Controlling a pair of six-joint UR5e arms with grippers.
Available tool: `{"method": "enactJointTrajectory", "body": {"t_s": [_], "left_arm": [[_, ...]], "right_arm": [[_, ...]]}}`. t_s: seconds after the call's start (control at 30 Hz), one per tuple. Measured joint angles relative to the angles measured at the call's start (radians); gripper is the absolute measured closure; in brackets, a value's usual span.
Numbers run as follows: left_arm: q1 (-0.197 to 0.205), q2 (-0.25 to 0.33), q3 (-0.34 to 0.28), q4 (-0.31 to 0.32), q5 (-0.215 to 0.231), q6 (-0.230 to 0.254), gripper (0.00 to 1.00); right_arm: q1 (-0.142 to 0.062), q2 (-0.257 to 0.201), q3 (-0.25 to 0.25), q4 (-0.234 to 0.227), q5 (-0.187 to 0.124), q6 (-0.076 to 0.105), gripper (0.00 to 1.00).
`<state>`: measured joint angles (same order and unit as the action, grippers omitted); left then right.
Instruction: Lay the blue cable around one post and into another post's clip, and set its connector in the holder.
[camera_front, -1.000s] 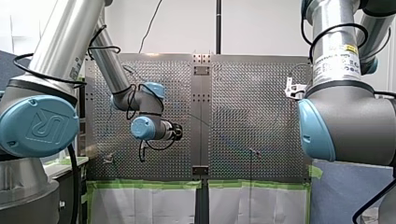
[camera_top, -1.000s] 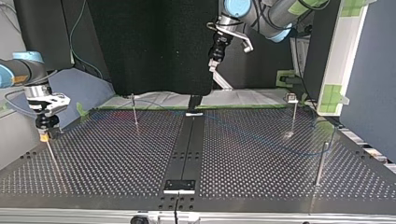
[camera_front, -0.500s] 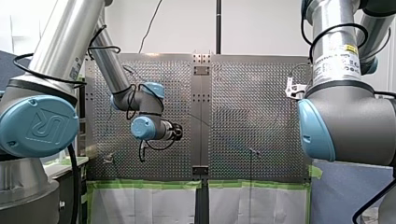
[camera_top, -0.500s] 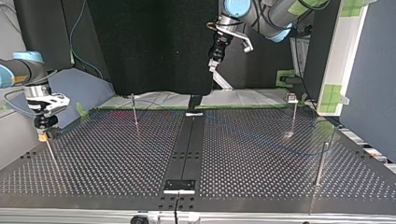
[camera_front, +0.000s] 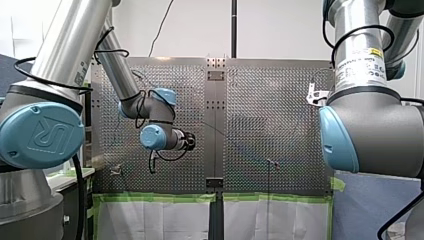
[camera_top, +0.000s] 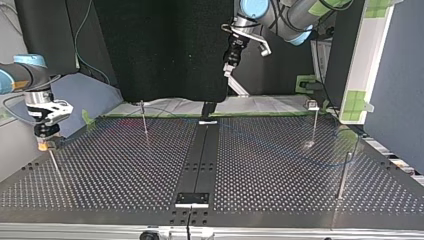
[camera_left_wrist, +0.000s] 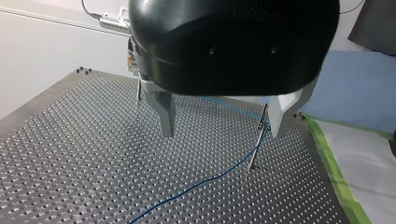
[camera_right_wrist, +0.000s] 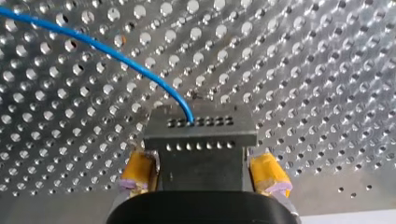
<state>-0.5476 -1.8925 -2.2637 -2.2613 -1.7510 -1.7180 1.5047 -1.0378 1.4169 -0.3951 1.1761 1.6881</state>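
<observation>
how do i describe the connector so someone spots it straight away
Find the perforated table and, at the top view's left edge, my right gripper down near its surface. Between its yellow pads sits the connector, a dark grey block. Unlike the thin metal posts around, it has rows of small holes on its face, with the blue cable running into one.

Perforated table (camera_top: 125, 170), blue cable (camera_left_wrist: 201, 183) lying on it, posts (camera_top: 344, 175) standing
</observation>
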Motion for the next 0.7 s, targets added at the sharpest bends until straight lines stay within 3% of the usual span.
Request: {"method": "enactJointTrajectory", "body": {"t_s": [0.27, 0.47, 0.7], "left_arm": [[0.000, 0.000, 0.000, 0.000, 0.000, 0.000, 0.00], [0.000, 0.000, 0.000, 0.000, 0.000, 0.001, 0.00], [0.001, 0.000, 0.000, 0.000, 0.000, 0.001, 0.00]], "right_arm": [[-0.002, 0.000, 0.000, 0.002, 0.030, -0.001, 0.00], [-0.004, 0.000, 0.000, 0.009, 0.075, 0.000, 0.00], [-0.014, 0.000, 0.003, 0.057, 0.135, -0.003, 0.00]]}}
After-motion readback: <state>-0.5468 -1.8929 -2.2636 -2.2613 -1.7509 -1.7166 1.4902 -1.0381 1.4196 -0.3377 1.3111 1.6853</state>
